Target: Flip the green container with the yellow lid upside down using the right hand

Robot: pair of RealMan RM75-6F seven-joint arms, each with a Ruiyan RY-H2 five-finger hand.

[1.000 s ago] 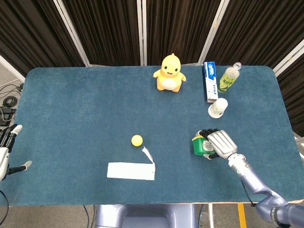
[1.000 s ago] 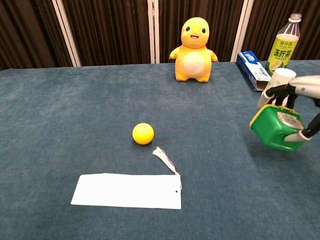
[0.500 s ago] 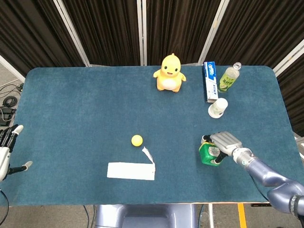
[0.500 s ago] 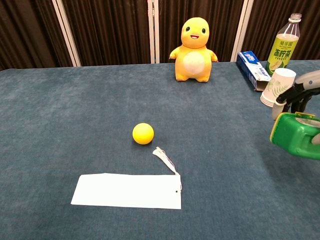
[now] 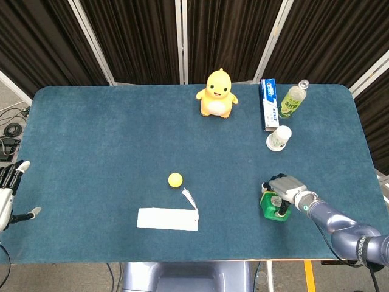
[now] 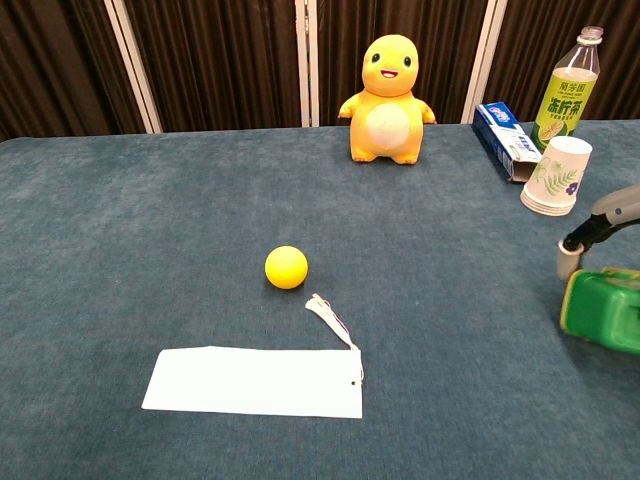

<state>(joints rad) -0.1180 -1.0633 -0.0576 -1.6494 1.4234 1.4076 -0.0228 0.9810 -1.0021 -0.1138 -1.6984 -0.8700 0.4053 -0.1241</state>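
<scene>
green container (image 5: 273,207) held by the right hand (image 5: 285,185) near the table's (image 5: 91,146) right front edge.
the fingers wrap over its top. the left hand (image 5: 9,188) hangs off the left edge, fingers apart, holding nothing.

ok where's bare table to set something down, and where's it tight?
Free: the left third of the table, and the middle strip between the duck toy and the yellow ball. Crowded: far right corner, with toothpaste box, bottle and paper cup. The right hand holds the green container near right.
</scene>
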